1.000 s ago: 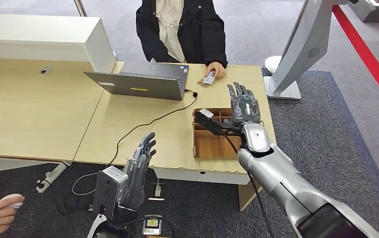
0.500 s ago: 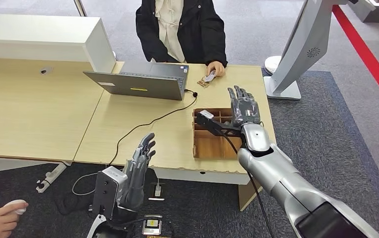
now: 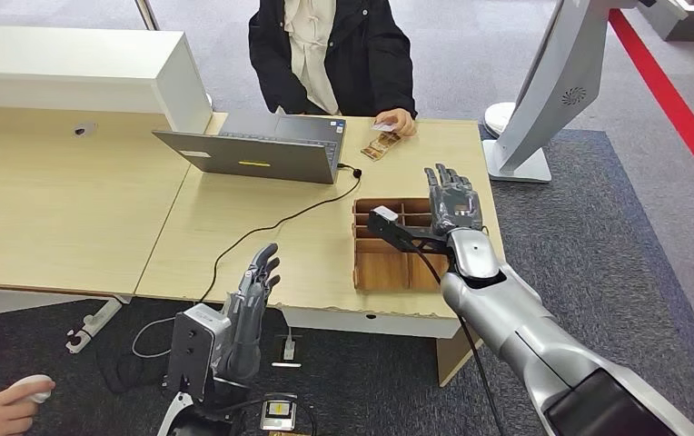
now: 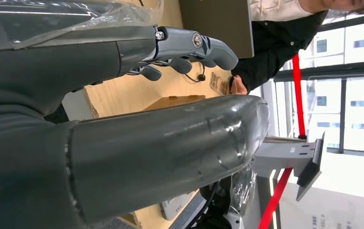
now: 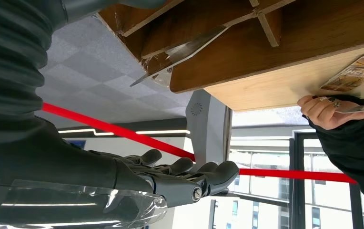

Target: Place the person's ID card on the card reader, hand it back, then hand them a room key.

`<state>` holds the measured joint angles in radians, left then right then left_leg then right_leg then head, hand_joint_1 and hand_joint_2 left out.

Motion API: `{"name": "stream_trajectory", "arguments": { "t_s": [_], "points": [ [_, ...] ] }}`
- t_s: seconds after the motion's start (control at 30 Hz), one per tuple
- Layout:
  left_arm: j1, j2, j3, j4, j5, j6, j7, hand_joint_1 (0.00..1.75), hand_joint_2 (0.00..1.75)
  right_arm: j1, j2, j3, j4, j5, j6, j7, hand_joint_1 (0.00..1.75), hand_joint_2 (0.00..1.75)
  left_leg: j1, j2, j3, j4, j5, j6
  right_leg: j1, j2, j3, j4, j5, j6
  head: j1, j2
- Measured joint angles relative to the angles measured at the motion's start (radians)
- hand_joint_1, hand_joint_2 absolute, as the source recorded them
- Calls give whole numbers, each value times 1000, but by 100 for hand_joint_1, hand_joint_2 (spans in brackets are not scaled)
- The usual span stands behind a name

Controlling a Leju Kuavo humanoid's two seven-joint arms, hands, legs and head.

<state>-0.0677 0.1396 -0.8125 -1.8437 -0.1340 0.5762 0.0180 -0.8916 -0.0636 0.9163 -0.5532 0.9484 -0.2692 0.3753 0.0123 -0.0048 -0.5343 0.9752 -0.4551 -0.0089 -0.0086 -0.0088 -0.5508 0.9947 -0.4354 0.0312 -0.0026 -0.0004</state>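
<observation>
In person's fingers point(image 3: 401, 121), half-hidden card point(image 3: 385, 125)

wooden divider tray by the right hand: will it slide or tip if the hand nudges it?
The tray is low, wide and flat on the desk, so it would probably slide, not tip. It looks like thin board with mostly empty compartments, so likely light. The right hand is open beside it.

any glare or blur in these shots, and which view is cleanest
Head view is cleanest: even light, sharp across the desk and right hand. Left wrist view: the windows wash out bright, and the close left hand looks soft. Right wrist view: bright windows behind, the wooden tray darker.
</observation>
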Motion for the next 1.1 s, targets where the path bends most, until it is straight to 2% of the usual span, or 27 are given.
{"name": "stream_trajectory", "arguments": {
  "t_s": [0.67, 0.73, 0.8, 0.87, 1.1],
  "points": [
    [-1, 5, -3, 0, -4, 17, 10, 0, 0, -9, -2, 3, 22, -10, 1, -2, 3, 175, 0, 0, 0, 0, 0, 0, 0, 0, 0, 0, 0, 0, 0, 0],
    [-1, 5, -3, 0, -4, 18, 10, 0, 0, -9, -2, 4, 24, -13, 4, -2, 24, 175, 0, 0, 0, 0, 0, 0, 0, 0, 0, 0, 0, 0, 0, 0],
    [-1, 6, -3, 0, -4, 18, 10, 0, 0, -9, -1, 4, 25, -13, 9, -2, 103, 175, 0, 0, 0, 0, 0, 0, 0, 0, 0, 0, 0, 0, 0, 0],
    [-1, 6, -3, 0, -4, 18, 10, 0, 0, -9, -1, 5, 26, -14, 18, -2, 171, 175, 0, 0, 0, 0, 0, 0, 0, 0, 0, 0, 0, 0, 0, 0],
    [-1, 6, -3, 0, -3, 18, 10, 0, 0, -11, 2, 10, 31, -15, 68, -2, 175, 175, 0, 0, 0, 0, 0, 0, 0, 0, 0, 0, 0, 0, 0, 0]
  ]
}}
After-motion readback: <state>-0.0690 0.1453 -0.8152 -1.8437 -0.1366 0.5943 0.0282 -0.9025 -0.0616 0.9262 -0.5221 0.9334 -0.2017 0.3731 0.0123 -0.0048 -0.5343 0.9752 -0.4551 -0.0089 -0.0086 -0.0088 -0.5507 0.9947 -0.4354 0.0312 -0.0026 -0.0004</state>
